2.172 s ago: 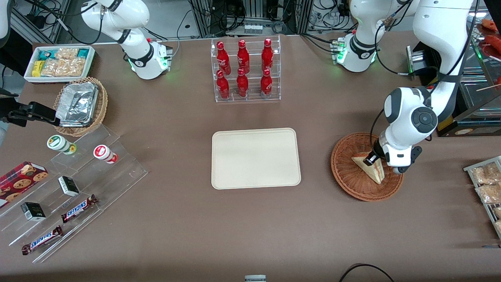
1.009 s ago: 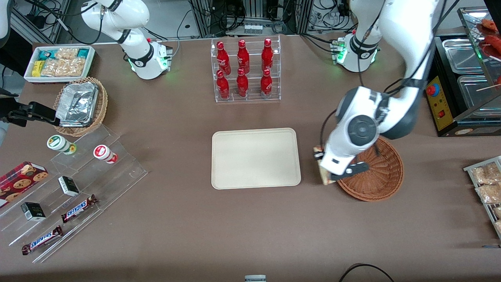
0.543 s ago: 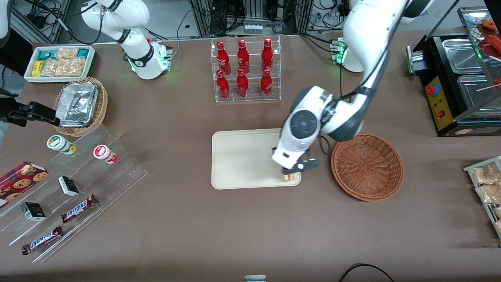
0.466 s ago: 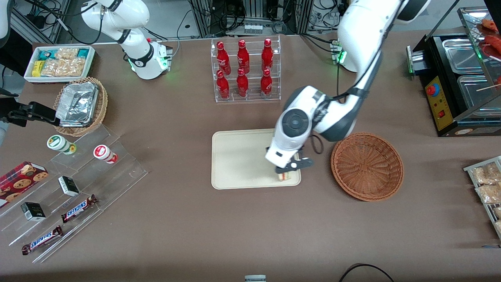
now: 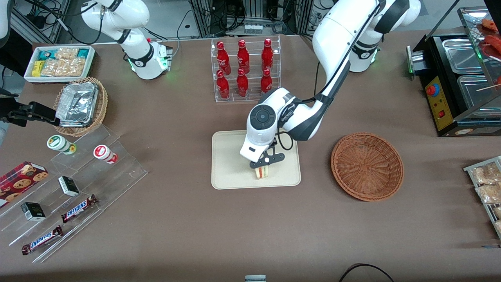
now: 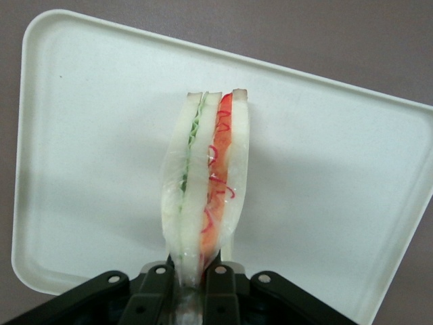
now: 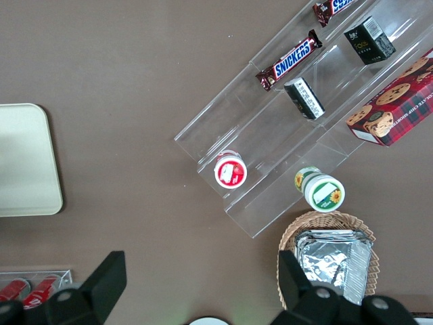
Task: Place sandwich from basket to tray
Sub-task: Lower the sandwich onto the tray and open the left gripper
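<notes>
One sandwich [image 5: 262,171] hangs clamped in the working arm's end effector [image 5: 263,166], which is closed on the wedge's narrow end and holds it above the tray [image 5: 231,156]. From the front the sandwich shows just under the black fingers, over the part of the tray nearer the front camera, with its red and green layers facing out. In the wrist view the sandwich [image 6: 206,196] stands on edge between the fingers [image 6: 161,283], three pale bread slices with green filling in one seam and red in the other, and the cream tray [image 6: 325,176] spreads beneath it. Whether the wedge touches the tray I cannot tell.

The basket [image 5: 367,166] sits on the brown surface [image 5: 188,227] well apart from the end effector, toward the working arm's end, with nothing inside it. A clear rack of red bottles [image 5: 245,69] stands farther from the front camera than the tray. Toward the parked arm's end lie a tan wicker basket with foil containers [image 5: 80,105], a white box of snack packets [image 5: 59,62], and stepped clear shelves [image 5: 74,188] carrying Snickers bars [image 5: 79,208], small dark boxes and two round cups. A cookie box [image 5: 21,178] rests beside those shelves.
</notes>
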`<state>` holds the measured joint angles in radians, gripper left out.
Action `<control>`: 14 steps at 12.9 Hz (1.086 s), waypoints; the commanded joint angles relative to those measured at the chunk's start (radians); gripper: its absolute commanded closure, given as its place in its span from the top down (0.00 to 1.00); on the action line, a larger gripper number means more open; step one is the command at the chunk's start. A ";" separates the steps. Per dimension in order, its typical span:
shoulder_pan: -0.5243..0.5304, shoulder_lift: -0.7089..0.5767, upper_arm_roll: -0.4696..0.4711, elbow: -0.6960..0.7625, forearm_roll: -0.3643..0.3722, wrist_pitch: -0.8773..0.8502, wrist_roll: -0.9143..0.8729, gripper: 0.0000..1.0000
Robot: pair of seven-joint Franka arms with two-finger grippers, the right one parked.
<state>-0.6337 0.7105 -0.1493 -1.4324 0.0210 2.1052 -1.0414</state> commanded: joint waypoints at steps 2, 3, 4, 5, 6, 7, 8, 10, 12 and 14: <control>-0.026 0.036 0.017 0.033 0.028 -0.008 -0.054 0.00; -0.027 0.043 0.017 0.033 0.027 -0.008 -0.086 0.00; -0.027 0.052 0.017 0.033 0.027 -0.008 -0.113 0.00; -0.029 0.056 0.016 0.033 0.025 -0.008 -0.127 0.00; -0.030 0.058 0.014 0.033 0.024 -0.008 -0.138 0.00; -0.034 0.060 0.014 0.033 0.025 -0.008 -0.140 0.19; -0.034 0.060 0.014 0.033 0.025 -0.007 -0.134 0.95; -0.034 0.050 0.016 0.041 0.027 -0.010 -0.137 1.00; -0.032 0.031 0.019 0.090 0.028 -0.056 -0.137 1.00; -0.024 0.017 0.019 0.162 0.027 -0.137 -0.132 1.00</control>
<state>-0.6488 0.7456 -0.1443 -1.3392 0.0289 2.0480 -1.1513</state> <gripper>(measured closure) 0.256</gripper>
